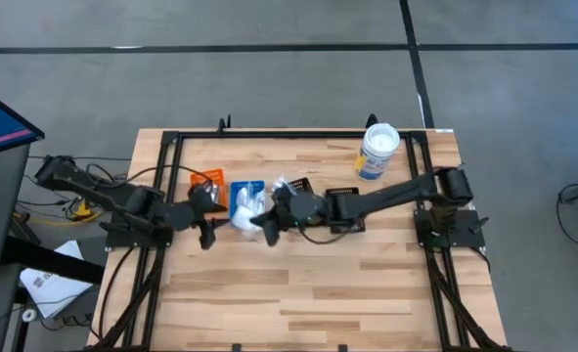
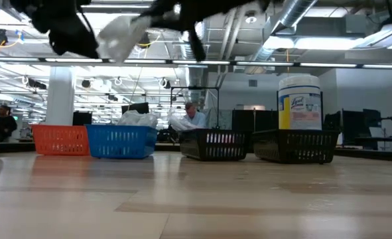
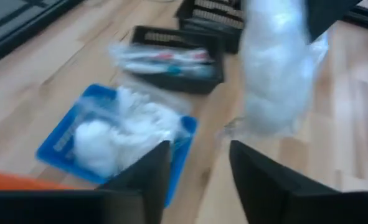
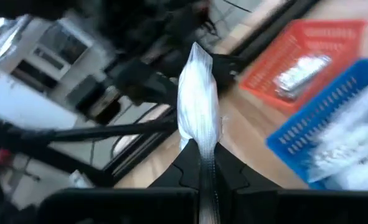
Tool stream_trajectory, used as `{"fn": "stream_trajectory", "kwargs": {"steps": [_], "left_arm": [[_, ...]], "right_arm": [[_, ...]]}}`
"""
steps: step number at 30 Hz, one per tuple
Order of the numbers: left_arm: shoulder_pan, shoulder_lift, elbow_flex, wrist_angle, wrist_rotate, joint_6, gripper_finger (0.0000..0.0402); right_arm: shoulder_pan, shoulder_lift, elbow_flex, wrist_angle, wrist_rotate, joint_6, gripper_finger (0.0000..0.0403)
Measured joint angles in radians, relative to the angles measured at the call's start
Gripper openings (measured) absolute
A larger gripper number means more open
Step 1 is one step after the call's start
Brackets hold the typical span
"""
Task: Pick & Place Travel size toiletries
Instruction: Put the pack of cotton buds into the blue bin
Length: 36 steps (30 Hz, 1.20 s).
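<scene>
We see the wooden table [image 1: 298,284] carrying a row of bins, the blue bin [image 1: 246,196] heaped with white crinkly packets [image 3: 118,127]. Above the blue bin's near edge, the right gripper [image 1: 266,227] is clamped on one white packet [image 4: 199,102], held aloft. The left gripper [image 1: 207,235] hovers beside it, fingers parted and empty.

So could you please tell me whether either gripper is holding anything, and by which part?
The right gripper is shut on a white crinkly packet, pinching one narrow end. The left gripper is open and holds nothing.

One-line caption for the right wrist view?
Right gripper shut on a white crinkly packet, raised beside the orange bin and blue bin.
</scene>
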Motion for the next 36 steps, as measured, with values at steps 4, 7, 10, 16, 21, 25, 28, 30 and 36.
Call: {"fn": "stream_trajectory", "kwargs": {"steps": [4,7,10,16,21,25,28,30,36], "left_arm": [[0.104,-0.034,-0.066,-0.005,0.039,0.018,0.0064],[0.202,0.01,-0.094,-0.004,0.086,0.105,0.0013],[0.259,0.072,-0.114,-0.064,0.086,0.25,0.0003],[0.276,0.191,-0.128,-0.03,0.096,0.306,0.0001],[0.276,0.278,-0.129,-0.005,0.108,0.316,0.0001],[0.277,0.329,-0.128,0.075,0.11,0.356,0.0001],[0.277,0.36,-0.129,0.139,0.138,0.382,0.0001],[0.277,0.374,-0.128,0.153,0.137,0.392,0.0001],[0.301,0.379,-0.129,0.198,0.121,0.411,0.0001]], "right_arm": [[-0.054,0.087,0.007,0.05,-0.005,0.072,0.0001],[-0.065,0.136,0.038,0.075,0.012,0.092,0.0001],[-0.062,0.152,0.083,0.073,0.034,0.098,0.0001],[-0.061,0.155,0.224,-0.154,0.129,0.062,0.0],[-0.037,0.154,0.3,-0.336,0.234,0.037,0.0002],[-0.014,0.153,0.302,-0.334,0.25,0.029,0.0001],[-0.015,0.152,0.302,-0.354,0.252,0.029,0.0001],[-0.017,0.152,0.301,-0.369,0.253,0.029,0.0001],[-0.026,0.152,0.301,-0.383,0.252,0.033,0.0001]]}}
